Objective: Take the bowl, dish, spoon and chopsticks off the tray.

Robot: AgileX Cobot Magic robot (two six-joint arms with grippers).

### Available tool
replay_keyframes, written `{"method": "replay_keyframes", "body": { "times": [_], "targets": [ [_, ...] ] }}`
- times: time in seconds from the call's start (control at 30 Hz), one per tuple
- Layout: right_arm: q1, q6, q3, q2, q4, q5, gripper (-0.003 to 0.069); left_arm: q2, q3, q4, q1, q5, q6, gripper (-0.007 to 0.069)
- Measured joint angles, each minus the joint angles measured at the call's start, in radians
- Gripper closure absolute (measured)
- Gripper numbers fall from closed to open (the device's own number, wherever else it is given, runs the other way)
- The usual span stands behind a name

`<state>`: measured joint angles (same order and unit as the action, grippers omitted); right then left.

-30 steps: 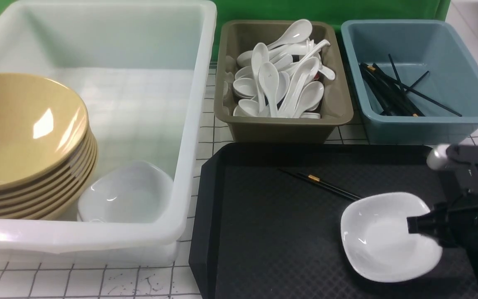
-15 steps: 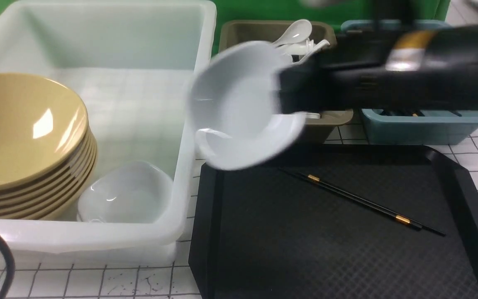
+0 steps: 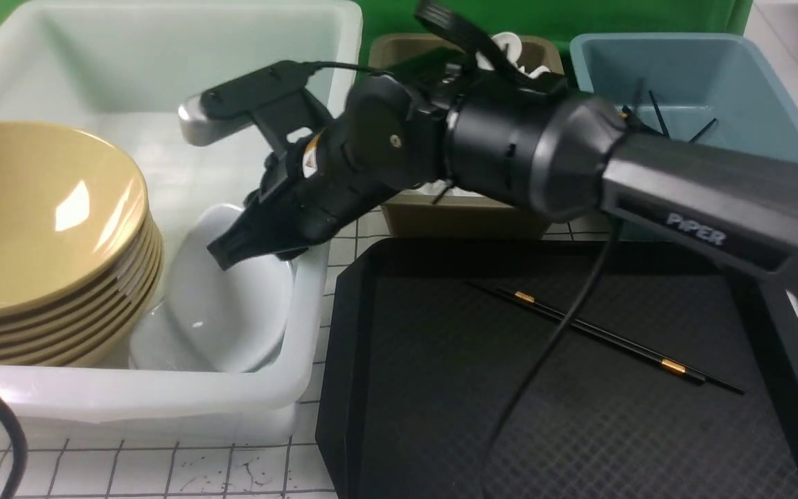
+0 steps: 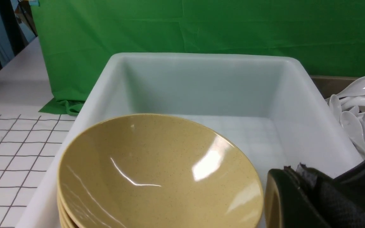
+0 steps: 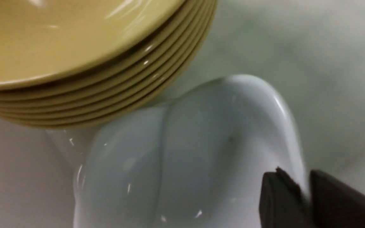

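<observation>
My right gripper [image 3: 229, 253] reaches across into the white tub [image 3: 330, 69], its fingers on either side of the rim of the small white dish [image 3: 233, 312]. The dish leans tilted on another white dish [image 3: 153, 350] beside the stacked yellow bowls [image 3: 39, 229]. The right wrist view shows the dish [image 5: 185, 152] with its rim pinched in the right gripper [image 5: 306, 186]. On the black tray [image 3: 440, 416] lie only the black chopsticks [image 3: 607, 336]. White spoons [image 4: 353, 95] sit in the grey-brown tub. My left gripper [image 4: 291, 171] is shut and empty, near the bowl stack [image 4: 157, 177].
The grey-brown tub [image 3: 461, 215] stands behind the tray, mostly hidden by my right arm. A blue tub [image 3: 752, 76] at the back right holds several black chopsticks. The right arm and its cable [image 3: 551, 346] cross above the tray. A green cloth hangs behind.
The right arm lifted the white dish off the tray, swung it left over the tub wall and lowered it onto the dish in the white tub. The chopsticks now lie uncovered.
</observation>
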<state>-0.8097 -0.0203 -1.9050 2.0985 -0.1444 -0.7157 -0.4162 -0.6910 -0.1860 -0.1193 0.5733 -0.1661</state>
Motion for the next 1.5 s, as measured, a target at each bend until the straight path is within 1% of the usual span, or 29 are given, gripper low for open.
{"method": "replay_keyframes", "body": {
  "times": [0.03,0.07,0.1,0.17,0.23,0.27,0.3,0.37,0.4,0.5,0.53,0.57,0.6,0.63,0.67,0.73,0.87,1.0,1.07,1.17,1.27,1.47,1.5],
  "targets": [
    [0.0,0.0,0.0,0.0,0.0,-0.004,0.0452,0.0,0.0,0.0,0.0,0.0,0.0,0.0636],
    [0.0,0.001,-0.009,-0.002,0.002,-0.019,0.0411,0.0,0.0,0.0,0.0,0.0,-0.001,0.0636],
    [0.001,-0.009,-0.019,-0.017,0.011,-0.047,0.0338,0.0,0.0,0.002,0.0,0.0,-0.006,0.0636],
    [0.008,-0.03,-0.03,-0.042,0.02,-0.089,0.0274,0.0,0.001,0.007,0.0,0.0,-0.007,0.0636],
    [0.028,-0.105,-0.05,-0.091,0.045,-0.168,0.0224,0.0,0.001,0.022,0.006,0.001,-0.007,0.0636],
    [0.032,-0.114,-0.051,-0.091,0.051,-0.168,0.0224,0.0,0.001,0.027,0.007,0.001,-0.007,0.0636],
    [0.065,-0.159,-0.046,-0.153,0.12,-0.255,0.0207,0.0,0.007,0.043,0.028,0.001,-0.01,0.0636],
    [0.102,-0.151,-0.025,-0.188,0.177,-0.287,0.0204,0.001,0.016,0.053,0.05,0.001,-0.01,0.0636],
    [0.164,-0.123,0.02,-0.235,0.228,-0.317,0.0204,0.001,0.033,0.059,0.07,-0.002,-0.01,0.0636],
    [0.32,-0.094,0.155,-0.29,0.242,-0.334,0.0216,0.002,0.088,0.071,0.113,-0.026,-0.01,0.0636],
    [0.382,-0.086,0.248,-0.294,0.227,-0.336,0.0227,0.002,0.12,0.074,0.132,-0.042,-0.01,0.0636],
    [0.392,-0.085,0.262,-0.294,0.225,-0.336,0.0229,0.002,0.131,0.075,0.138,-0.044,-0.01,0.0636],
    [0.446,-0.081,0.365,-0.289,0.207,-0.329,0.0243,0.002,0.177,0.075,0.16,-0.063,-0.01,0.0636],
    [0.457,-0.081,0.38,-0.286,0.205,-0.324,0.0247,0.002,0.182,0.075,0.162,-0.063,-0.01,0.0636],
    [0.489,-0.081,0.53,-0.277,0.186,-0.287,0.0262,0.002,0.234,0.075,0.186,-0.091,-0.01,0.0636],
    [0.492,-0.086,0.585,-0.275,0.179,-0.26,0.0267,0.002,0.257,0.076,0.199,-0.11,-0.01,0.0636],
    [0.487,-0.117,0.721,-0.275,0.156,-0.15,0.027,0.001,0.278,0.076,0.218,-0.178,-0.01,0.0636],
    [0.485,-0.142,0.776,-0.274,0.155,-0.08,0.0284,0.001,0.279,0.076,0.219,-0.2,-0.01,0.0636],
    [0.485,-0.142,0.783,-0.269,0.154,-0.071,0.0293,0.001,0.28,0.076,0.219,-0.203,-0.01,0.0636],
    [0.485,-0.159,0.792,-0.262,0.126,-0.067,0.0333,0.001,0.28,0.076,0.219,-0.206,-0.01,0.0636],
    [0.481,-0.169,0.793,-0.262,0.085,-0.072,0.0391,0.001,0.28,0.076,0.219,-0.211,-0.006,0.0636],
    [0.448,-0.194,0.793,-0.263,0.063,-0.082,0.0499,0.001,0.28,0.076,0.219,-0.212,-0.005,0.0636],
    [0.444,-0.199,0.793,-0.263,0.062,-0.083,0.0508,0.001,0.28,0.076,0.219,-0.212,-0.005,0.0636]
  ]
}}
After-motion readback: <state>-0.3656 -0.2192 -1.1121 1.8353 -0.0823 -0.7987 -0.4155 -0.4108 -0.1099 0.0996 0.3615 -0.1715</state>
